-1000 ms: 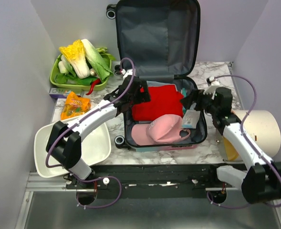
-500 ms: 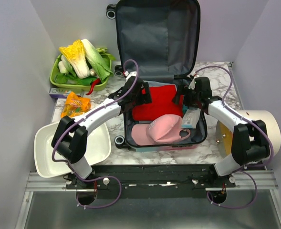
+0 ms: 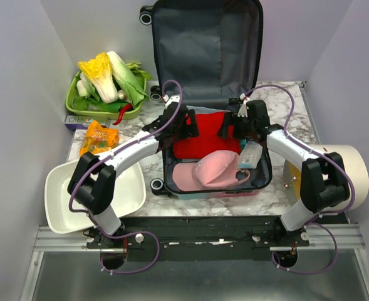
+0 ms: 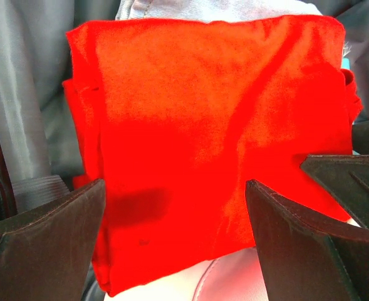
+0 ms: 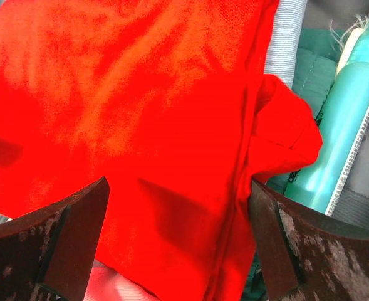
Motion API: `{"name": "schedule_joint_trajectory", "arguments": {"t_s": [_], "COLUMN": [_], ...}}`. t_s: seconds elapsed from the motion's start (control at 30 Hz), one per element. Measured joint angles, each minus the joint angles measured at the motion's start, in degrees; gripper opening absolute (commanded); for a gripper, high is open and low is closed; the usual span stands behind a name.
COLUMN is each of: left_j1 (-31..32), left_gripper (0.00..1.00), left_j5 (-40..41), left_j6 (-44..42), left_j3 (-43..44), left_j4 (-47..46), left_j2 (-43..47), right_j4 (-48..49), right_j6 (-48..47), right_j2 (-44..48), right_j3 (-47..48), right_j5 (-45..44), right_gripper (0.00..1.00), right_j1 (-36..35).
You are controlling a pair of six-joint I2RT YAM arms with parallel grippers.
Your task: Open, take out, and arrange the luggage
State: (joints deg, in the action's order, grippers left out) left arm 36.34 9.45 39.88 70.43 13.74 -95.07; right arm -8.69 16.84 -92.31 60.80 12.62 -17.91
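Luggage (image 3: 206,50) open on worktop (image 3: 284,106), both pincers spread above a red garment (image 3: 203,141)

Top view: the luggage lies open in the middle of the marble worktop. Its lid stands up against the back wall, dark grey lining facing forward. The lower shell holds the folded red garment at the back, a pink cap (image 3: 212,170) in front of it and a teal bottle (image 3: 252,153) along the right side. The left pincer (image 3: 183,122) reaches over the shell's left rim and the right pincer (image 3: 229,127) over the right part of the shell, and they face each other across the red garment. A green tray (image 3: 72,103) of vegetables sits at the far left, an orange snack bag (image 3: 98,138) just in front of it, and a white basin (image 3: 77,200) at the near left. A cream cylinder (image 3: 341,172) lies at the right edge.

Left wrist view: the left pincer (image 4: 175,232) is released, and its dark fingers (image 4: 46,238) stand wide apart with nothing between them. The red garment (image 4: 203,125) fills the frame beyond, with grey lining (image 4: 21,94) to its left and a pale pink edge of the cap (image 4: 228,282) at the bottom.

Right wrist view: the right pincer (image 5: 178,244) is likewise released, and its worn fingers (image 5: 46,244) are spread and grasp nothing. The red garment (image 5: 128,106) lies under them, one corner bunched toward the teal bottle (image 5: 341,125) at the right. Whether either pincer touches the cloth cannot be told.
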Motion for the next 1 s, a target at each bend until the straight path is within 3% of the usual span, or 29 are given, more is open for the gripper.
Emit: {"name": "schedule_joint_trajectory", "arguments": {"t_s": [0.2, 0.47, 0.53, 0.63, 0.73, 0.8, 1.0], "left_j1": [0.0, 0.0, 0.0, 0.0, -0.1, -0.2, -0.3], "left_gripper": [0.99, 0.99, 0.99, 0.99, 0.99, 0.99, 0.99], "left_j5": [0.0, 0.0, -0.3, -1.0, -1.9, -2.5, -4.2], "left_j6": [0.0, 0.0, 0.0, 0.0, 0.0, -0.2, -1.3], "left_j3": [-0.2, -1.0, -1.0, -1.6, -1.6, -1.6, -1.2], "left_j4": [-1.0, -1.0, -1.2, -1.9, -2.3, -3.0, -3.7], "left_j2": [0.0, 0.0, 0.0, 0.0, 0.0, 0.0, 0.6], "right_j4": [0.8, 1.0, 0.5, -0.4, -0.9, -1.0, -2.2], "right_j6": [-0.2, -0.3, -0.5, -0.8, -1.1, -1.6, -2.4], "right_j2": [0.3, 0.2, 0.1, 0.1, 0.1, 0.1, 1.6], "right_j3": [0.0, 0.0, 0.0, 0.0, 0.0, 0.0, 0.2], "right_j5": [1.6, 2.1, 2.0, 1.7, 1.9, 1.8, -0.7], "right_gripper": [0.76, 0.65, 0.54, 0.21, 0.06, 0.01, 0.01], "right_j1": [0.0, -0.2, -0.2, -0.3, -0.3, -0.4, -0.4]}}
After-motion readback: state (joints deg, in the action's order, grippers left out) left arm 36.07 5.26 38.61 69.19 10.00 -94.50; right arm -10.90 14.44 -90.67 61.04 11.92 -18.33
